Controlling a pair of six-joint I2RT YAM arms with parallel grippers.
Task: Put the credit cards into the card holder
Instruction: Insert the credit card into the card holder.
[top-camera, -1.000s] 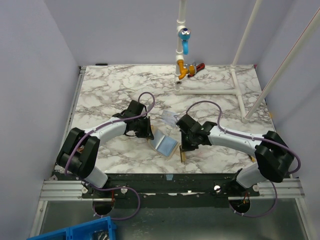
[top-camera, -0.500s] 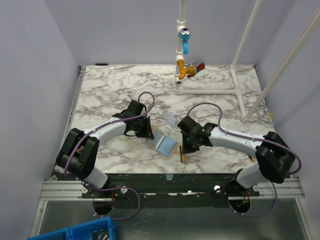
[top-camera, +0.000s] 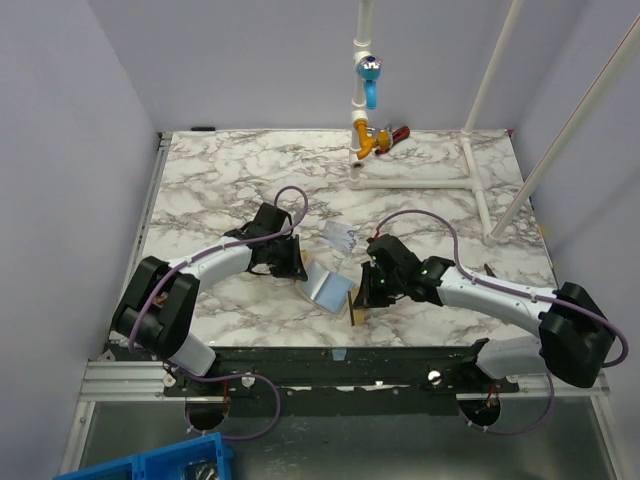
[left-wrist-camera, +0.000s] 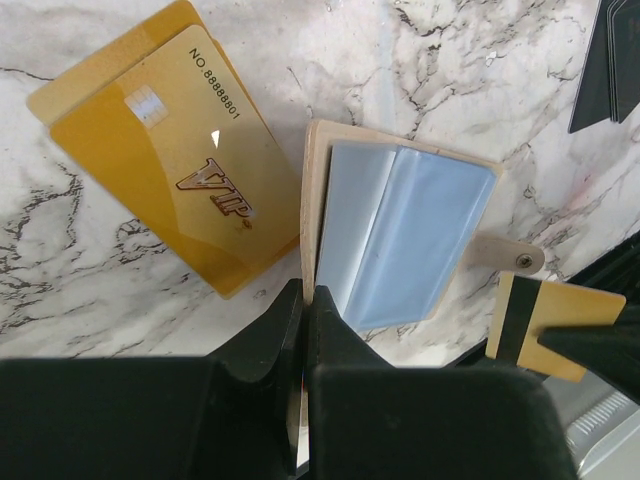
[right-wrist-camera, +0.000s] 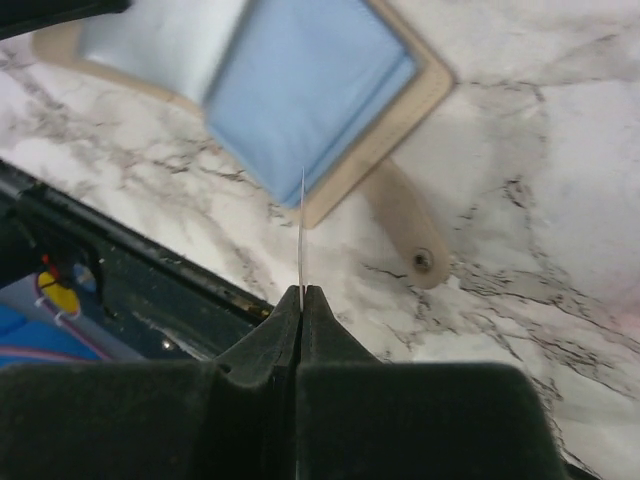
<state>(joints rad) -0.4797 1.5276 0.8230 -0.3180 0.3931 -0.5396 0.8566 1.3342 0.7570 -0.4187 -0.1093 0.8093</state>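
Note:
The card holder (top-camera: 328, 288) lies open on the marble, light-blue inside up; it also shows in the left wrist view (left-wrist-camera: 400, 235) and the right wrist view (right-wrist-camera: 300, 90). My left gripper (top-camera: 293, 268) (left-wrist-camera: 305, 295) is shut on the holder's tan left edge. My right gripper (top-camera: 362, 300) (right-wrist-camera: 302, 292) is shut on a gold card with a dark stripe (top-camera: 357, 313) (left-wrist-camera: 548, 318), held on edge (right-wrist-camera: 302, 225) just off the holder's near right corner, by the snap tab (left-wrist-camera: 505, 255). A gold VIP card (left-wrist-camera: 175, 160) lies left of the holder. Black cards (left-wrist-camera: 610, 60) lie behind it.
A second gold card edge (left-wrist-camera: 95, 85) shows under the VIP card. The table's dark front rail (right-wrist-camera: 120, 270) runs close below the held card. A white pipe frame (top-camera: 420, 180) with coloured fittings (top-camera: 370, 140) stands at the back of the table.
My right arm has risen slightly and carried the striped gold card a little left, closer to the holder's near right corner. The left gripper and the holder have barely moved.

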